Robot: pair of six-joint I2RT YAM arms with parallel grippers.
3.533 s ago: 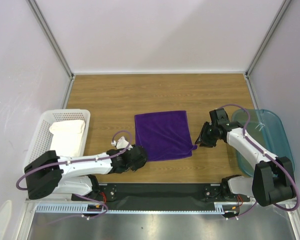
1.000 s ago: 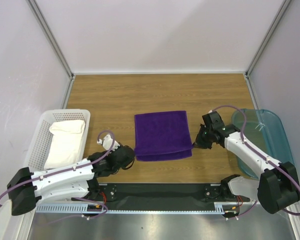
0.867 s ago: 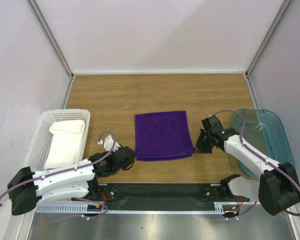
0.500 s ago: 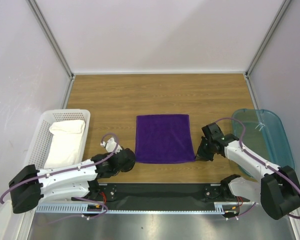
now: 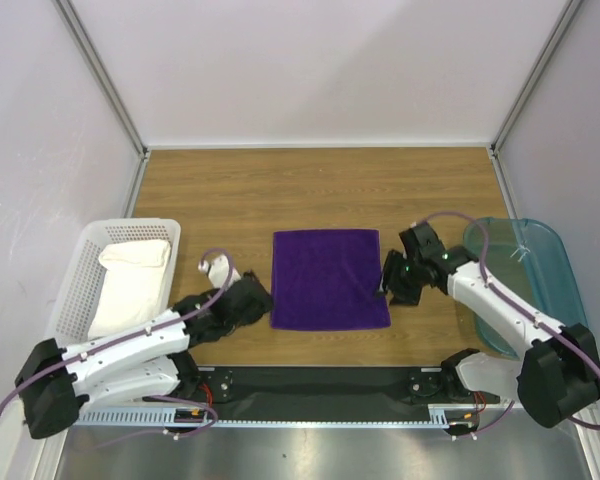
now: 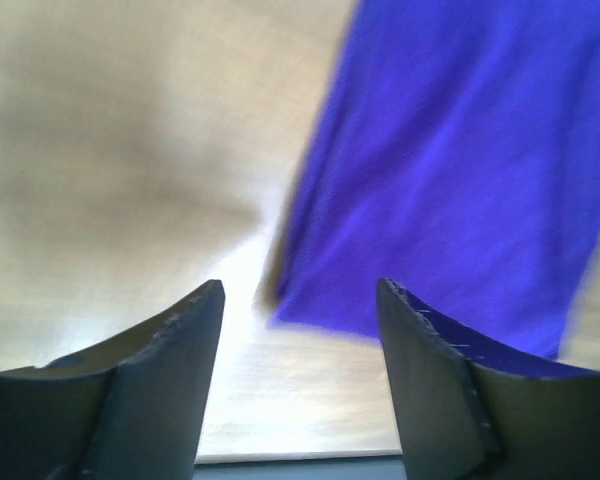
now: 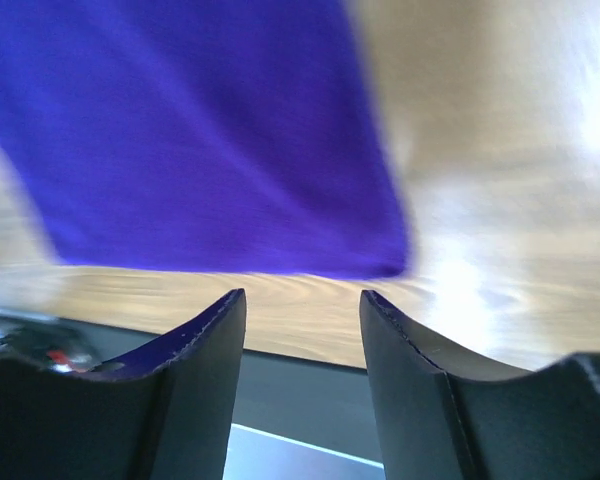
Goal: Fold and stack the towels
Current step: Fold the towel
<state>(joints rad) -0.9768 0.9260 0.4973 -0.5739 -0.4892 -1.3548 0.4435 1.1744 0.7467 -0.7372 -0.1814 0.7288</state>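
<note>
A deep-purple towel lies flat on the wooden table, folded into a rectangle. It also shows in the left wrist view and the right wrist view. My left gripper is open and empty, just left of the towel's near left corner. My right gripper is open and empty, just right of the towel's right edge. A white towel lies in the white basket at the left.
A teal plastic bin stands at the right edge of the table. The table's near edge with a black strip runs below the towel. Grey walls close the back and sides.
Both grippers brought the near edge of the purple towel down, then let go. The towel slid a little towards me and lies flatter. Both grippers have opened and drawn off its sides.
</note>
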